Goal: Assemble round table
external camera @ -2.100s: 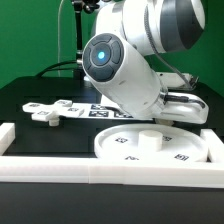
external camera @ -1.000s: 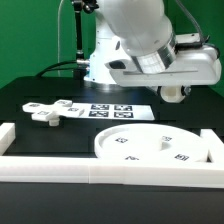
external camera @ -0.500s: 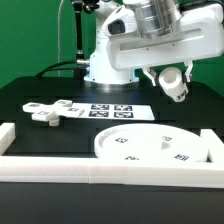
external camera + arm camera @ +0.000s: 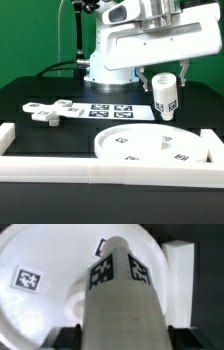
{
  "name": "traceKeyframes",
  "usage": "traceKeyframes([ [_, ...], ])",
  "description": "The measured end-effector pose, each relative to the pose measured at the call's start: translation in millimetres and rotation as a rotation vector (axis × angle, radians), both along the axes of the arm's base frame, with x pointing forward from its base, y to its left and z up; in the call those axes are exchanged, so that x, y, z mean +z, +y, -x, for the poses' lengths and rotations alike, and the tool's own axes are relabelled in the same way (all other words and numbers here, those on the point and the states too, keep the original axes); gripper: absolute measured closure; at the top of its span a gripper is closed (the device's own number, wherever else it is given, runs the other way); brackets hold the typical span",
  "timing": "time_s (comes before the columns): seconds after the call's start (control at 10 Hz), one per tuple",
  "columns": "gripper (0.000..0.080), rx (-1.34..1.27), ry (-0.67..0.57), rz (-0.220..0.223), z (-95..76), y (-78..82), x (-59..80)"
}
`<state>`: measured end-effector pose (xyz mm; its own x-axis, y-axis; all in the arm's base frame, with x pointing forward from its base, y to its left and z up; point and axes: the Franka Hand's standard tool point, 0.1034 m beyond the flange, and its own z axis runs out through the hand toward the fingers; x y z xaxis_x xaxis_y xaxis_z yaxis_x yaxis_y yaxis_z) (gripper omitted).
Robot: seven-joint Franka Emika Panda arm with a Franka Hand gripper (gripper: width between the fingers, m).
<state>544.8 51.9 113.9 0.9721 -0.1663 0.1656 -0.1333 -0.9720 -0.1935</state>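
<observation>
The short cylinder leg in the white gripper is white and bears 2 black-and-white square tags. Below the gripper, the white round disc carries similar tags. Away from the gripper, the cross-shaped foot piece is white on the black table. The backdrop is green.

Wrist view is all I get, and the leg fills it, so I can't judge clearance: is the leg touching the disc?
Observer: No. The leg, held in the gripper, hangs roughly upright with a gap above the round disc.
Operator: Where is the foot piece?
Observer: The cross-shaped foot piece lies on the table at the exterior view's left, apart from the disc.
</observation>
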Motion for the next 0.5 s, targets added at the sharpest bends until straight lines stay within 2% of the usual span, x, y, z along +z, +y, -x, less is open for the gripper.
traceKeyframes([
  [0.1, 0.0390, 0.000, -0.101, 0.034, -11.7, -5.8, 7.1],
  [0.4, 0.0390, -0.042, -0.278, 0.109, -9.2, -14.1, 2.6],
  [0.5, 0.0390, -0.030, -0.356, 0.150, -11.9, -19.0, 3.5],
])
